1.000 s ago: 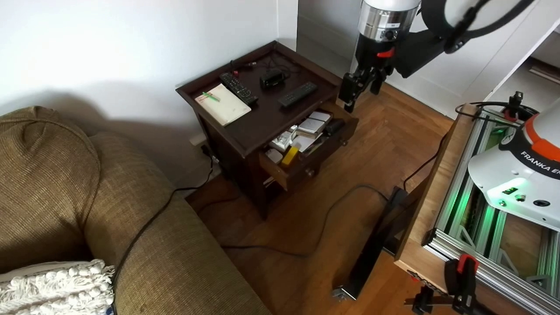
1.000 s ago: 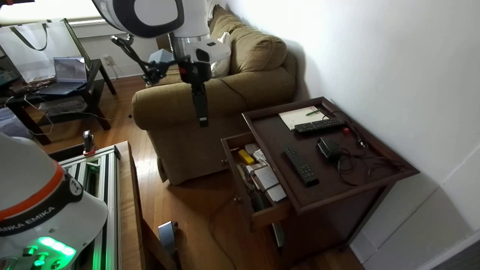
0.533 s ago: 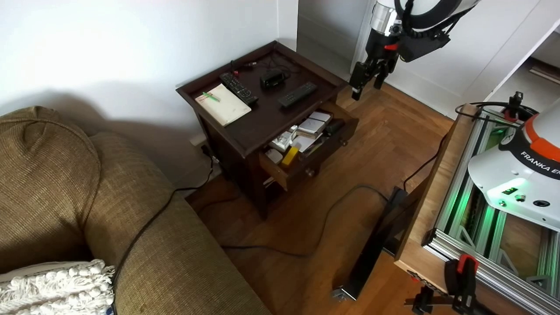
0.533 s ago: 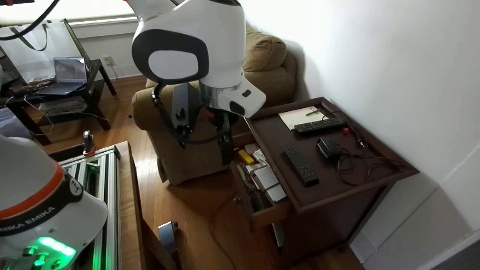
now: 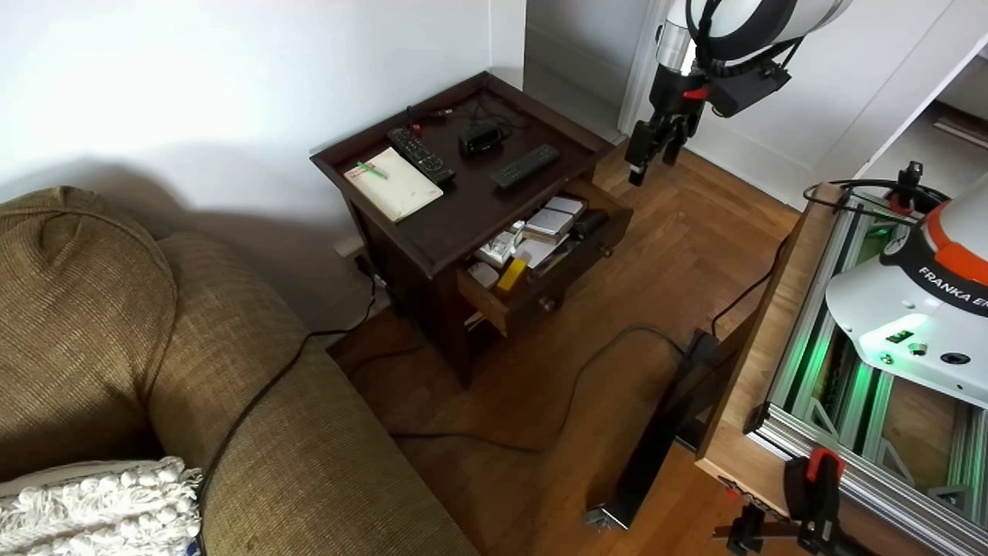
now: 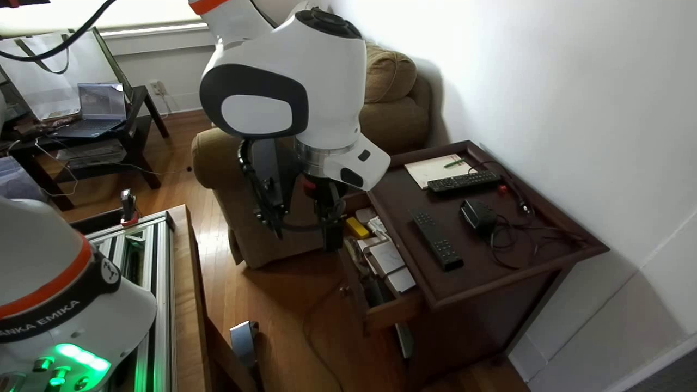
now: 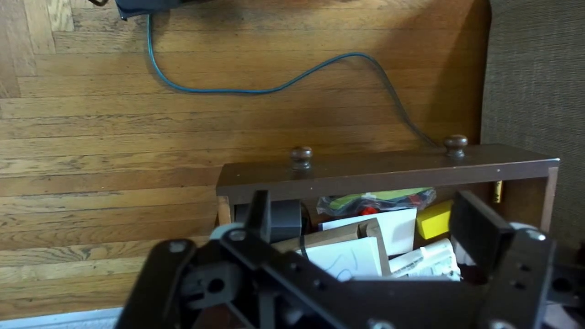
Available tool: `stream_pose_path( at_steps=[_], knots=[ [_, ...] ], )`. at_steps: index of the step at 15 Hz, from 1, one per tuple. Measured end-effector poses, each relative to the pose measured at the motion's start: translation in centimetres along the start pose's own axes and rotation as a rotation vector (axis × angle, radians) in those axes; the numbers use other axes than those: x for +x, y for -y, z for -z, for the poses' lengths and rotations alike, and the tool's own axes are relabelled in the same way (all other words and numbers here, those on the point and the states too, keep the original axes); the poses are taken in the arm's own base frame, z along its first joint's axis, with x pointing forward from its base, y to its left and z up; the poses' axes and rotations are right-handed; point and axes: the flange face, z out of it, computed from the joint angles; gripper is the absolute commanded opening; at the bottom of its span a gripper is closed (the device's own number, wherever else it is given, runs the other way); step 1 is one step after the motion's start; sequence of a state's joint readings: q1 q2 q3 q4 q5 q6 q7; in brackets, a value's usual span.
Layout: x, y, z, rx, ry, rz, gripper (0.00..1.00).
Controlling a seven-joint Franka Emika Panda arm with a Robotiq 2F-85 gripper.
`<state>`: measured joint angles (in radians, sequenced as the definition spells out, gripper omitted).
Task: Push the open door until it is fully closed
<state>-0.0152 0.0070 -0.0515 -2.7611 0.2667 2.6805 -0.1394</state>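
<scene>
Tool (image 7: 361, 205) hangs w/ its fingers (image 7: 480, 233) spread, nothing held; it's up near the drawer (image 5: 575, 279) (the task's "door") but apart from it: strip of wood floor (image 5: 679, 255) shows btwn in an exterior view. Drawer juts out past the front edge of the worktop (image 5: 463, 224), yellow block (image 7: 432, 219) & other contents (image 7: 343, 256) on show. What's changed, last sec or so: just the arm (image 6: 326, 92) & tool. Looks to have shifted from the sofa (image 5: 293, 432) end of the front edge twd the opp. front corner, then dipped a bit. Drawer hasn't budged, so no closing yet; prob. still lining up. Next likely needs: fingers lower, outside the front panel (image 7: 379, 167), btwn the 2 knobs (image 7: 301, 158), then straight push in under the edge. Risk: coming down too far back & snagging the contents, or pushing off-centre nr one end & making it bind.
</scene>
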Motion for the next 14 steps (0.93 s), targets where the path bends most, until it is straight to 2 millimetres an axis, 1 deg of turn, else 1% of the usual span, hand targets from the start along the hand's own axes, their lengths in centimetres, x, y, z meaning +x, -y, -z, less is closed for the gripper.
stream_pose_path(
  at_steps=[6, 8, 10, 12, 14],
  knots=[
    [0.3, 0.1, 0.1, -0.004, -0.018, 0.001, 1.0],
    [0.6, 0.3, -0.5, -0.015, -0.059, 0.0, 1.0],
    [0.6, 1.1, -2.4, -0.034, -0.08, -0.002, 1.0],
    [0.2, 1.8, -5.1, -0.054, -0.075, -0.02, 1.0],
    [-0.5, 1.6, -7.8, -0.08, -0.054, -0.048, 1.0]
  ],
)
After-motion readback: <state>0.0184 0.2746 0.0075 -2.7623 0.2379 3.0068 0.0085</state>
